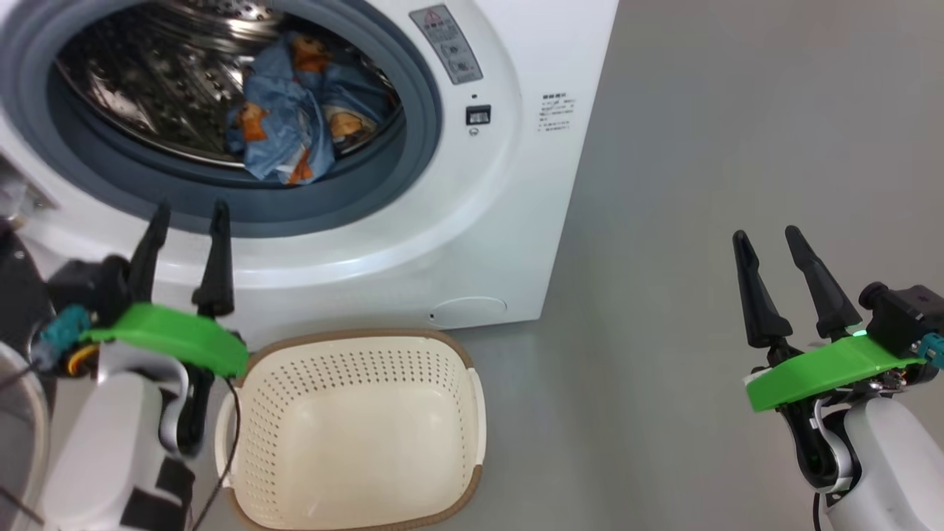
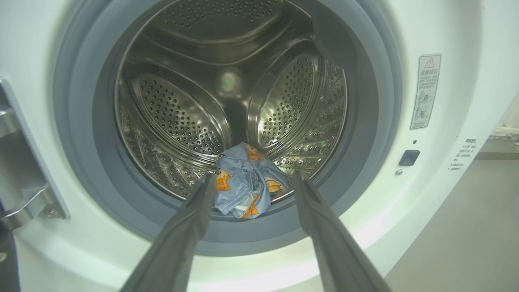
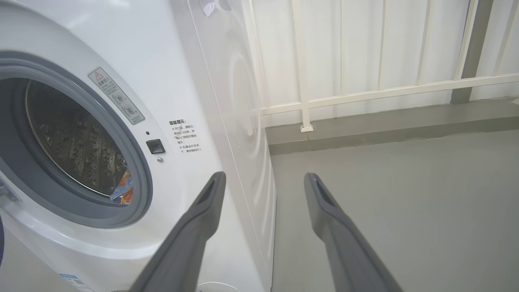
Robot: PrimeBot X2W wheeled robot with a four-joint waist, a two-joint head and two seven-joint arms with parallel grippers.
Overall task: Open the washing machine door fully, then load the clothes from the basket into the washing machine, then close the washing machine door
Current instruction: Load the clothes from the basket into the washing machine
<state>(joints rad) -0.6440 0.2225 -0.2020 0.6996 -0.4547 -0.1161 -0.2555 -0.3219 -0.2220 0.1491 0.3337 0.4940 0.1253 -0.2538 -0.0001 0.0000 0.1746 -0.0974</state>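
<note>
The washing machine stands with its round mouth uncovered. A bundle of light blue clothes with orange figures lies at the front of the steel drum. A dark edge of the washing machine door shows at the far left, swung aside. The cream basket sits on the floor before the machine with nothing in it. My left gripper is open, just in front of the grey seal and pointing at the clothes. My right gripper hangs open over the floor, right of the machine.
Grey floor stretches to the right of the washer. A white railing on a raised kerb runs behind it. The door hinge bracket juts out at the left of the opening. A thin cable hangs beside the basket's left rim.
</note>
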